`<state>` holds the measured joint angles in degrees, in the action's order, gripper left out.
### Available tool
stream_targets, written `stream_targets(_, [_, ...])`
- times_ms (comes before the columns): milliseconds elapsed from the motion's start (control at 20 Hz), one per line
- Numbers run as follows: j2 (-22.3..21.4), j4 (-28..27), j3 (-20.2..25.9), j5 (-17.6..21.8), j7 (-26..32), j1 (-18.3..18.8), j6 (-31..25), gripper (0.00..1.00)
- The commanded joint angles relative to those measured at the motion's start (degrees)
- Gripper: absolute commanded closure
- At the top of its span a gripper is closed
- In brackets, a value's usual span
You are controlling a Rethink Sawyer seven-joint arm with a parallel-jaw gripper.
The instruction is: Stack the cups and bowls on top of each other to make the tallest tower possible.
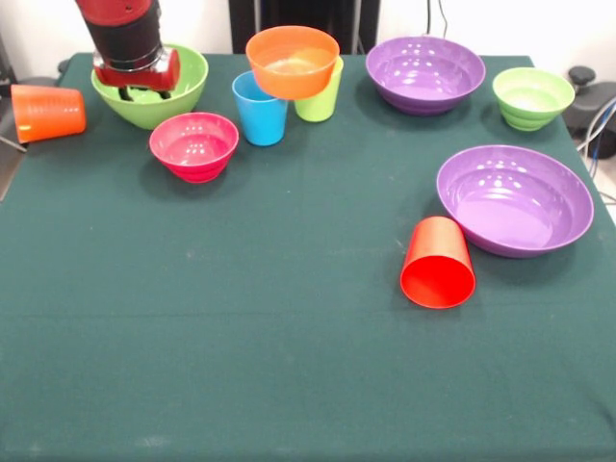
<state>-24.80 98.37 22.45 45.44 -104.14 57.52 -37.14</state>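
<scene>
A table (289, 385) covered in a dark green cloth fills nearly the whole view, its surface faintly scuffed with pale marks near the front edge. Behind its far edge runs a plain white wall (539, 24), evenly lit. A dark vertical panel (303, 14) stands against the wall at the top centre. Past the table's right edge sit a black rounded object (582, 77) and thin cables (602, 125). At the left edge, grey floor (8, 159) shows.

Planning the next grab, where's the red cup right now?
Front view: the red cup lies on its side right of centre, beside the near purple bowl.
</scene>
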Motion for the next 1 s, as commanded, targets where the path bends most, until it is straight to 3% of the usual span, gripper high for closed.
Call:
stream_targets(50, [0.3, -2.8, 4.2, 4.0, 15.5, -1.3, -2.0, 0.00])
stream_targets(450, [-4.8, 2.1, 4.4, 1.7, 15.5, -0.6, -4.2, 0.00])
stream_targets(1000, [-7.2, 3.3, 5.8, 0.1, 16.4, 0.2, -7.0, 0.00])
